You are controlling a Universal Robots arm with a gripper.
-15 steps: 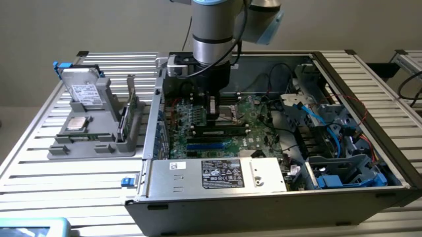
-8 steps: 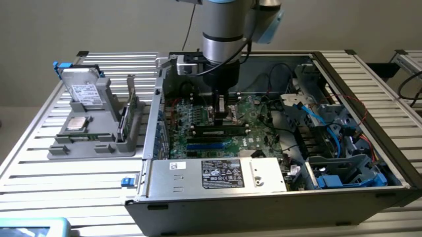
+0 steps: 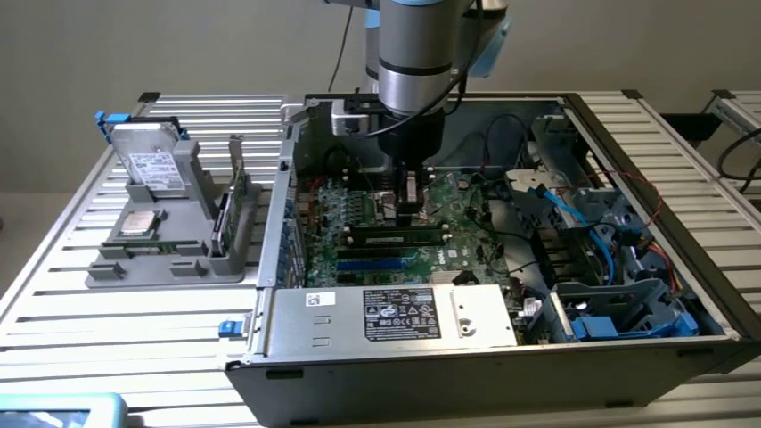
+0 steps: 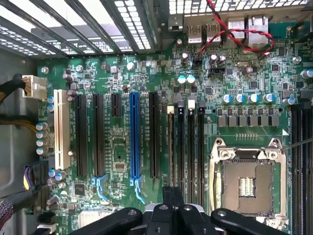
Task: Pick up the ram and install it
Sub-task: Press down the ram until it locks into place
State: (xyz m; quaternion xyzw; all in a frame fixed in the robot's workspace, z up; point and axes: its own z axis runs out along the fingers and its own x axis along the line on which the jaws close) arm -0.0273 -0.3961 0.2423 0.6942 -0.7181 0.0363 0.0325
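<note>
Inside the computer case [image 3: 618,178], the claw [image 3: 411,207] hovers pressed together over the motherboard [image 4: 122,147], near a seated ram [image 3: 398,239]. Drifting lower risks striking the slots [image 4: 188,142].

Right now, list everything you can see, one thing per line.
computer case: one, dark grey, open, on the slatted table
motherboard: one, green, inside the case
ram: two, green, one with a white label along the motherboard's slots, one along the front of the tray
blue slot: one, blue, among black slots
processor socket: one, silver, on the motherboard
power supply: one, silver, in the case
tray: one, grey, on the exterior view's left of the case
hard drive: one, silver, on the tray
processor chip: one, silver, on the tray
card: one, green, on edge in the tray
arm: one, silver, above the case
fingers: black, shut, just above the seated ram
</note>
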